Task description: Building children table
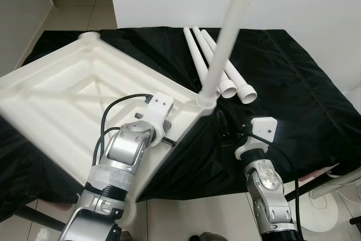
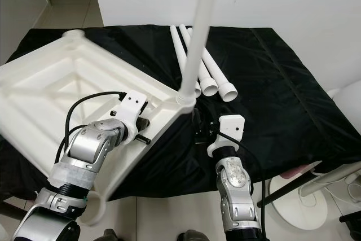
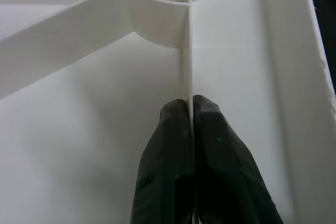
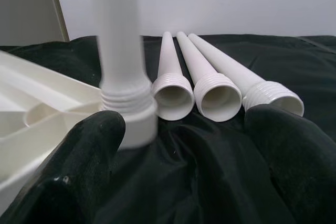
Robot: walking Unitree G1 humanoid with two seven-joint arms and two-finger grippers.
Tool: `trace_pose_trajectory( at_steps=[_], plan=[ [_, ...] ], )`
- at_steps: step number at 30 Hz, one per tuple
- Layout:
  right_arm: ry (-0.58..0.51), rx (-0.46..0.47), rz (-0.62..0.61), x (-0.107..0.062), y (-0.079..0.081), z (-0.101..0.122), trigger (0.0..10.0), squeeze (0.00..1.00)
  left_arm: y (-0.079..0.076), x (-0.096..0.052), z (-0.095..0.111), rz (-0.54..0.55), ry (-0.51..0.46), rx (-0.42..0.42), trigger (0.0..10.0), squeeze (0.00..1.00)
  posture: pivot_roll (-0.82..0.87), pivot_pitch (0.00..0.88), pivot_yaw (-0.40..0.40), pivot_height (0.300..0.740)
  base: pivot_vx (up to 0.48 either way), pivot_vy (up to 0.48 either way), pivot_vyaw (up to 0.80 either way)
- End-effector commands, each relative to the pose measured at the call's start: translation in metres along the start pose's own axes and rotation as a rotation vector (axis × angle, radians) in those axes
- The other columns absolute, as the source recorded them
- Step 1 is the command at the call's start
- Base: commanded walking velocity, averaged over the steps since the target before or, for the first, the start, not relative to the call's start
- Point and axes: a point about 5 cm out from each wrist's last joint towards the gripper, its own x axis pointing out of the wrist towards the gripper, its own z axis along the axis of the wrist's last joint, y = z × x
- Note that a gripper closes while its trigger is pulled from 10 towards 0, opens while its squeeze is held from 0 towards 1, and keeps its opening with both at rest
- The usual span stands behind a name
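Note:
The white plastic table top (image 1: pixel 73 94) lies upside down and tilted on a black cloth. One white leg (image 1: pixel 225 32) stands upright in its right corner socket (image 1: pixel 205 101). Three loose white legs (image 1: pixel 217 63) lie side by side on the cloth behind it. My left gripper (image 3: pixel 190 129) is shut on a thin rib of the table top's underside, near that corner. My right gripper (image 4: pixel 184 145) is open and empty, low over the cloth just right of the standing leg (image 4: pixel 118 40), facing the open threaded ends of the loose legs (image 4: pixel 218 95).
The black cloth (image 1: pixel 282 77) covers the work surface up to a white wall behind. Tiled floor shows at the left and near edge. A white round base (image 2: pixel 299 201) with cables stands on the floor at the lower right.

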Motion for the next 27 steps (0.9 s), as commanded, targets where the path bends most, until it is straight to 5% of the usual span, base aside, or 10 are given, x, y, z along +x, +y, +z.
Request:
trace_pose_trajectory(
  at_steps=[1,2,3,4,13,17,19,25,26,27],
  plan=[
    [0.016,0.001,-0.011,0.0,-0.001,-0.003,10.0,0.0,0.015,0.001,-0.005,0.185,0.03,-0.003,0.0,0.0,-0.05,0.009,0.009,0.74,0.0,0.0,0.0],
    [0.015,0.0,-0.012,0.001,-0.001,-0.003,10.0,0.0,0.013,0.002,-0.001,0.181,0.006,0.004,8.5,0.0,-0.05,0.009,0.012,0.74,0.0,0.0,0.0],
    [0.015,0.0,-0.012,0.001,-0.001,-0.003,10.0,0.0,0.013,0.002,-0.001,0.181,0.006,0.004,8.5,0.0,-0.05,0.009,0.012,0.74,0.0,0.0,0.0],
    [0.015,-0.001,-0.013,0.001,-0.001,-0.003,10.0,0.0,0.011,0.003,0.003,0.172,-0.023,0.007,10.0,0.0,-0.05,0.009,0.013,0.74,0.0,0.0,0.0],
    [0.015,-0.004,-0.023,0.001,0.0,-0.004,10.0,0.0,-0.009,-0.001,0.023,0.054,-0.187,0.12,10.0,0.0,-0.05,0.008,0.02,0.74,0.0,0.0,0.0],
    [0.015,-0.004,-0.026,0.001,0.0,-0.004,10.0,0.0,-0.014,-0.003,0.025,0.002,-0.218,0.105,10.0,0.0,-0.05,0.008,0.02,0.74,0.0,0.0,0.0],
    [0.015,-0.005,-0.027,0.002,0.0,-0.004,10.0,0.0,-0.018,-0.006,0.027,-0.065,-0.246,0.065,10.0,1.0,-0.05,0.012,0.019,0.74,0.0,0.0,0.0],
    [0.017,-0.007,-0.032,0.001,-0.001,-0.005,10.0,0.0,-0.023,-0.016,0.037,-0.086,-0.339,0.145,10.0,0.94,-0.04,0.015,0.017,0.74,0.0,0.0,0.0],
    [0.017,-0.008,-0.032,0.001,-0.001,-0.005,10.0,0.0,-0.026,-0.021,0.041,-0.111,-0.389,0.155,10.0,0.0,-0.04,0.015,0.018,0.74,0.0,0.0,0.0],
    [0.017,-0.008,-0.032,0.001,-0.001,-0.005,10.0,0.0,-0.028,-0.025,0.043,-0.126,-0.426,0.166,10.0,0.0,-0.04,0.015,0.018,0.74,0.0,0.0,0.0]
  ],
)
